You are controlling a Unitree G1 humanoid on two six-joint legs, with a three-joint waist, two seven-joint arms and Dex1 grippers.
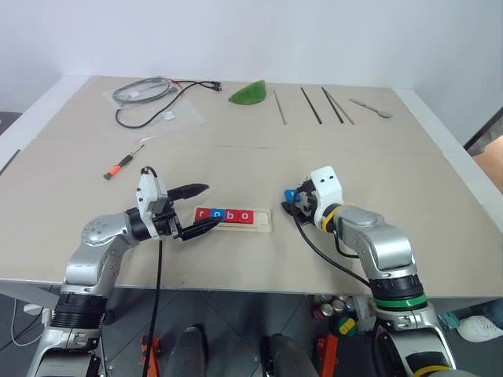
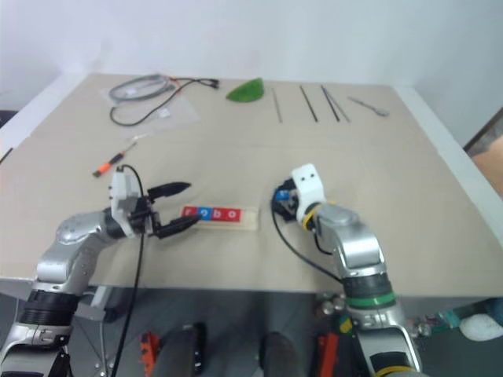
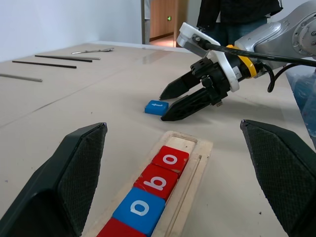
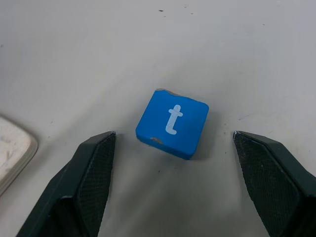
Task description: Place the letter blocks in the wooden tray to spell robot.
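Wooden tray [image 1: 234, 218] on the pale bench [image 1: 236, 157], holding four letter blocks in a row: red "r" [image 1: 203, 214], blue "o" [image 1: 217, 214], red "b" [image 1: 231, 215] and red "o" [image 1: 245, 216]; the slot at the tray's right end is unfilled. The fifth block, blue "t" [image 4: 172, 123], lies flat on the bench to the right of the tray, apart from it. Right gripper [image 3: 170, 104]: released, fingers spread either side of the "t" block without touching it, tips angled down toward the bench. Left gripper [image 1: 200, 207]: fully spread, grasping nothing, at the tray's left end. Far bench area: cable [image 1: 149, 93], screwdriver [image 1: 123, 162], green leaf-shaped piece [image 1: 248, 94], chopsticks [image 1: 318, 104], spoon [image 1: 371, 107].
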